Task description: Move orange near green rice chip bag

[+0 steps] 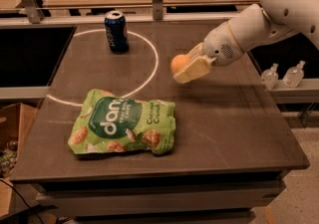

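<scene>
The orange (178, 62) is held between the cream fingers of my gripper (187, 66), lifted above the dark table (224, 118) near its middle. My white arm reaches in from the upper right. The green rice chip bag (122, 128) lies flat on the table's front left, below and to the left of the orange, about a bag's height away from it.
A dark blue soda can (116, 31) stands upright at the back left, inside a white circle marked on the table. Two small clear bottles (284, 74) stand on a ledge to the right. A cardboard box (12, 138) sits on the floor at left.
</scene>
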